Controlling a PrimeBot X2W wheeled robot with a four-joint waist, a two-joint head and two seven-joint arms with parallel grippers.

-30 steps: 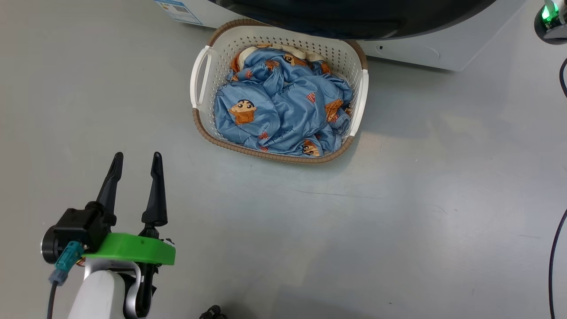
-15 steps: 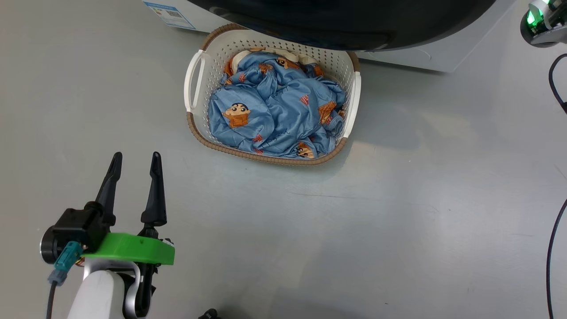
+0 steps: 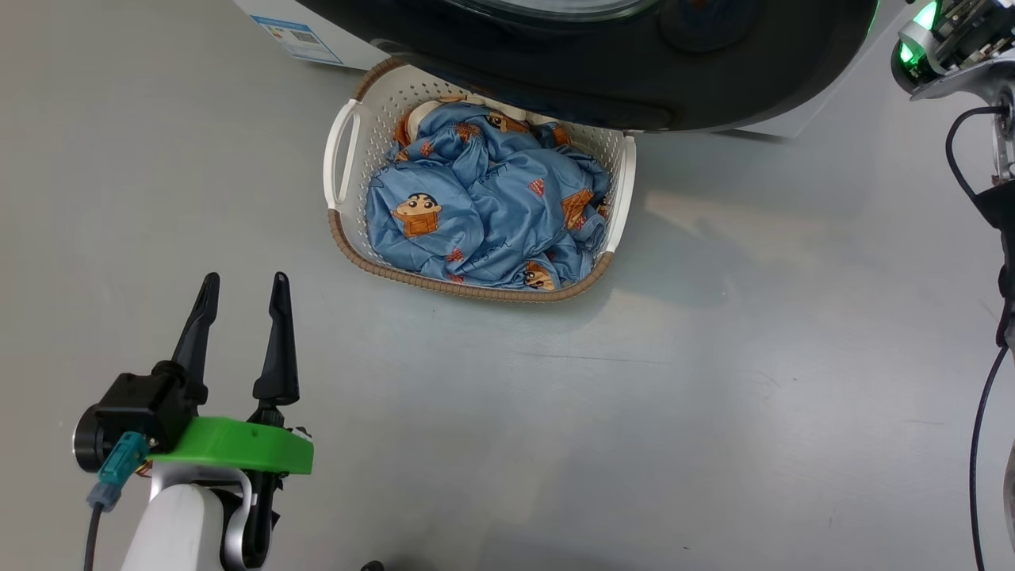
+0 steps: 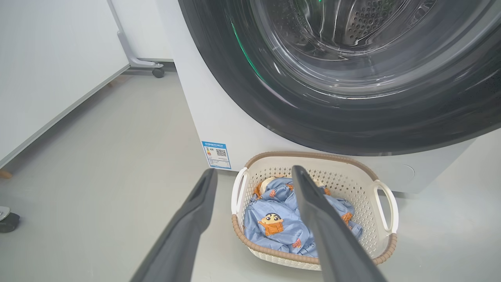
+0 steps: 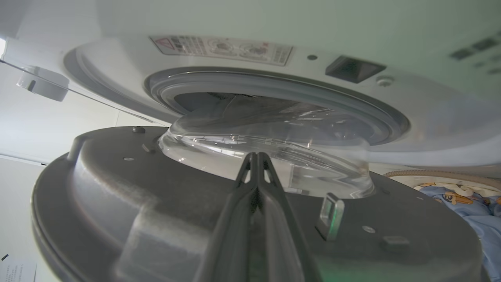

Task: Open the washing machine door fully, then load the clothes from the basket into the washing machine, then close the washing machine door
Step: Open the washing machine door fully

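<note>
White and boxy, the washing machine (image 4: pixel 203 98) is the biggest thing in front of you, with a blue QR sticker (image 4: pixel 216 154) low on its front panel. The washing machine door (image 3: pixel 634 87) stands ajar, and in the head view its wide glossy black rim overhangs the far edge of the basket (image 3: pixel 341 151). From the right wrist you see the door's grey inner face and its bulging clear glass bowl, with the grey gasket (image 5: pixel 375 113) just behind. Your right gripper (image 5: pixel 254 155) is pressed closed and holds nothing. Its tips lie at the foot of that bowl, but you cannot tell whether they touch.

The cream perforated basket with its brown woven rim sits on the floor (image 3: pixel 634 396), right against the machine's base. The clothes (image 3: pixel 484 206) fill it in a crumpled heap of light blue cloth with orange-brown cartoon boys. Your left gripper (image 3: pixel 244 279) hovers low at the left, well apart from the basket, fingers spread and empty.
</note>
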